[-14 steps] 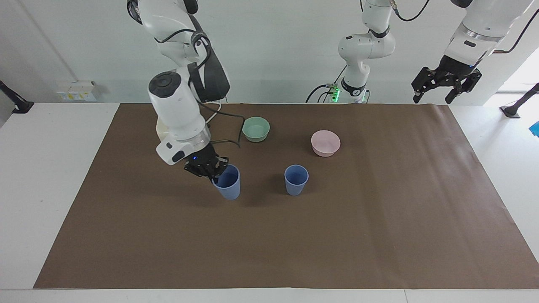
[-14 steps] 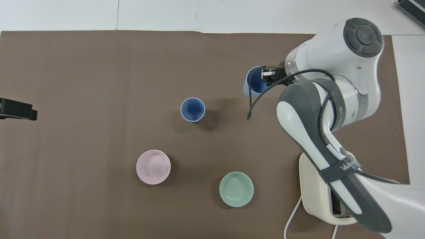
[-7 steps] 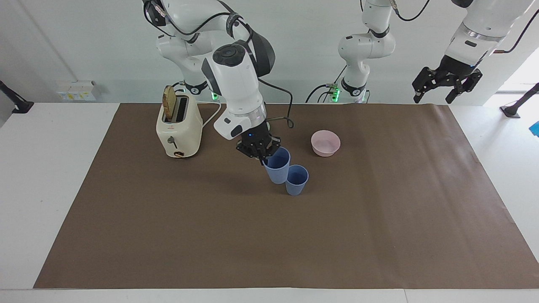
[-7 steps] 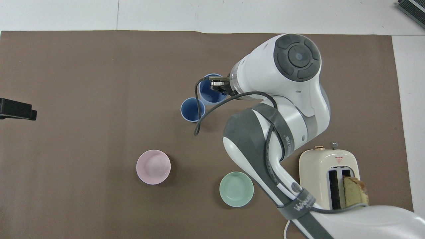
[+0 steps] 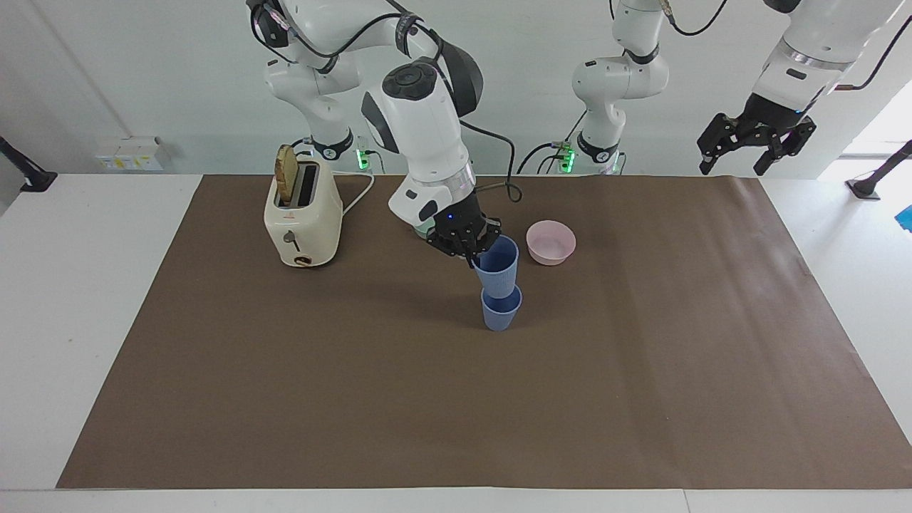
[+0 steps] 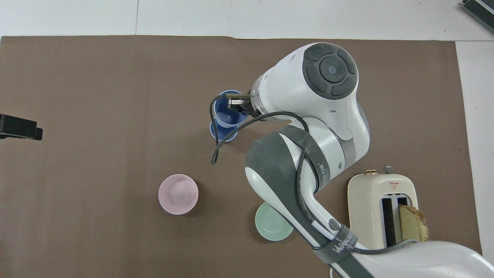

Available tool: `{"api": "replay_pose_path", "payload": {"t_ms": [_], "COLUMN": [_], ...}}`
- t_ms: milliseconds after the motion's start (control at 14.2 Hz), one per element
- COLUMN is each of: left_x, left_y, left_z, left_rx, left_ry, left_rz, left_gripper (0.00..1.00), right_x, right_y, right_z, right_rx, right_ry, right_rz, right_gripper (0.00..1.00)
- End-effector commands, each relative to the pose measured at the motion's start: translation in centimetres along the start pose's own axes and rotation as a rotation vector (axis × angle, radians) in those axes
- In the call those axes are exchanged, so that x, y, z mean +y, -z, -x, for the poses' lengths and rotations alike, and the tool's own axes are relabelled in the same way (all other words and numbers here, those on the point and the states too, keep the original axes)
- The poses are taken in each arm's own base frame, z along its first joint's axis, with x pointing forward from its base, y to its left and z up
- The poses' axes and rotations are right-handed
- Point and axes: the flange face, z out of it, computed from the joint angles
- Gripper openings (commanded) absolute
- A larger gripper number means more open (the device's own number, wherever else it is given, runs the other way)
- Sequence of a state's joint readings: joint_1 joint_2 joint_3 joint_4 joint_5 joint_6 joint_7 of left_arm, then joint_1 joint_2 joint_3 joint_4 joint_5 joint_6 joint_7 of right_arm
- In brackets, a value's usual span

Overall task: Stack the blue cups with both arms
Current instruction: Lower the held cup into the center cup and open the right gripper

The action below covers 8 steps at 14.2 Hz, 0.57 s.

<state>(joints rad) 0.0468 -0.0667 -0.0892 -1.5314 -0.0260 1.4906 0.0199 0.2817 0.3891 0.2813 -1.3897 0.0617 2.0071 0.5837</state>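
**Right arm holds one blue cup over the other at mid-table**

At the centre of the brown table cover (image 5: 641, 370), you see the lower blue cup (image 5: 501, 311) standing upright on the paper, and the upper blue cup (image 5: 497, 267) poised directly above it, its base at the lower cup's mouth. Whether the base has entered that mouth you cannot tell from either view. The upper cup tilts slightly, and its inside shows nothing in it. Your right gripper (image 5: 472, 249) is clenched on the upper cup's rim at the side toward the right arm's end of the table, one finger inside the wall. The right arm (image 5: 425, 142) bends down to it from its base, forearm steep, wrist angled toward the cups, a black cable looping beside it.

Nearer the robots than the cups, the pink bowl (image 5: 551, 241) sits with nothing in it. The green bowl (image 6: 272, 228) is slightly covered at its edge by the right arm in the overhead view. Toward the right arm's end stands the cream toaster (image 5: 302, 214), a slice of bread (image 5: 286, 183) upright in one slot.

Your left gripper (image 5: 755, 142) waits raised over the cover's edge by its own base, fingers spread and holding nothing.
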Motion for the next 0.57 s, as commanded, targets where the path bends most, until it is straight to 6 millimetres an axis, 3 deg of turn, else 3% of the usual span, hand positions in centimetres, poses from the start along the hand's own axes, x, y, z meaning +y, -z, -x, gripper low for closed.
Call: {"api": "replay_pose_path", "payload": {"t_ms": [0,283,494], "left_x": [-0.2,-0.2,-0.2], "left_y": [0.0,0.0,0.0], "left_z": [0.3,0.3,0.3], "left_rx": [0.007,0.007,0.007], "left_ry": [0.014,0.014,0.014], "left_rz": [0.009,0.009,0.009], "left_gripper": [1.0,1.0,1.0], "right_x": [0.0,0.0,-1.2], "right_y": [-0.8,-3.6,-4.7], "right_z": [-0.4,-0.8,0.4], "right_rx": [-0.018,-0.023,-0.041], "right_ry": [-0.008,-0.011,0.015], "right_rz": [-0.018,-0.026,-0.018], "right_gripper": [0.0,0.0,0.0]}}
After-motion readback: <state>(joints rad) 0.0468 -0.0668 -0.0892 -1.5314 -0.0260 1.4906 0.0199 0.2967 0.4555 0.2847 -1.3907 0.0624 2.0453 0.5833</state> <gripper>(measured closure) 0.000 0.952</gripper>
